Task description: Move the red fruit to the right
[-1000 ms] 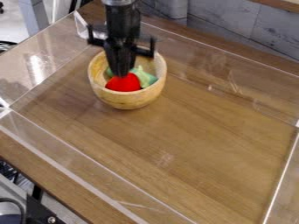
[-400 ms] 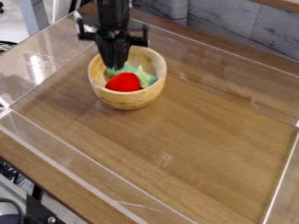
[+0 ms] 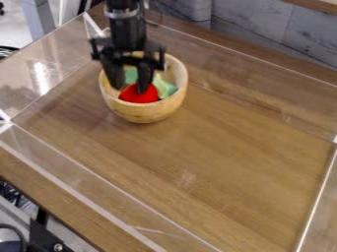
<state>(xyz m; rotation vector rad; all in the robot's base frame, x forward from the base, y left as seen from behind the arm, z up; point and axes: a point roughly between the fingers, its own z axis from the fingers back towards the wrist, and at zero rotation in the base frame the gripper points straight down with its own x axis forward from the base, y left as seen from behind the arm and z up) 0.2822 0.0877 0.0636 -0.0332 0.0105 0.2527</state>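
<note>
Tabletop (image 3: 224,157) of brown wood; clear walls (image 3: 158,231); grey wall (image 3: 283,30) behind.

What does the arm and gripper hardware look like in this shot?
Mostly black: a slim dark column coming down from the top edge, a short crossbar sticking out on both sides, and a gripper with two thin black jaws. No markings or coloured parts visible; cabling can't be made out.

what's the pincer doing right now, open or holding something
Pincer: open, fingers spread and lowered into the wooden bowl on either side of the red fruit; not yet closed on it.
</note>
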